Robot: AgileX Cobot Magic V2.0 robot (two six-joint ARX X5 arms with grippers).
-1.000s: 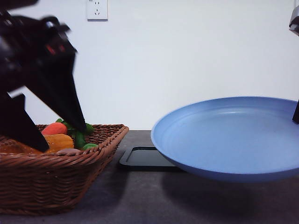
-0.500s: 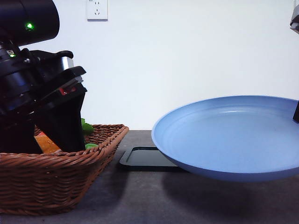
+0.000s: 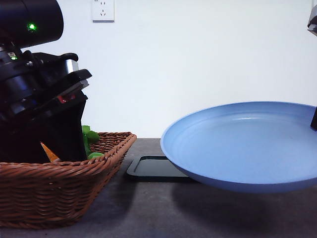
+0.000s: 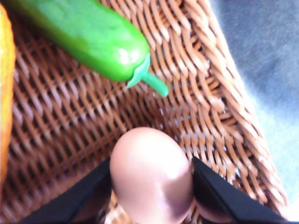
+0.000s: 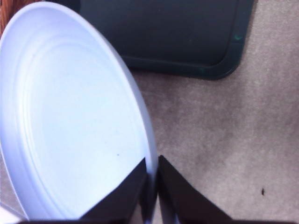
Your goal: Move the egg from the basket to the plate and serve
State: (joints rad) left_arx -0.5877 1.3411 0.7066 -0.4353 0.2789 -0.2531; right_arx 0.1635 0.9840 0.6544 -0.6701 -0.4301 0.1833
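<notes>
The pinkish-brown egg (image 4: 152, 175) lies on the woven floor of the brown wicker basket (image 4: 224, 116), close to its sloping wall. My left gripper (image 4: 152, 191) is down inside the basket, with one black finger (image 4: 86, 198) pressed against each side of the egg. In the front view the left arm (image 3: 44, 114) reaches into the basket (image 3: 64, 188) and hides the egg. The blue plate (image 3: 242, 144) hangs above the table on the right, tilted a little. My right gripper (image 5: 152, 186) is shut on its rim (image 5: 140, 112).
A green cucumber-like vegetable (image 4: 88, 35) lies in the basket beyond the egg, and something orange (image 4: 4, 93) sits beside it. An orange tip (image 3: 49, 152) and green leaves (image 3: 89, 136) show over the basket rim. A flat black tray (image 3: 153, 166) lies between basket and plate.
The left arm has dropped from above the vegetables down into the basket, and now covers most of them. The plate and the right gripper have stayed put.
</notes>
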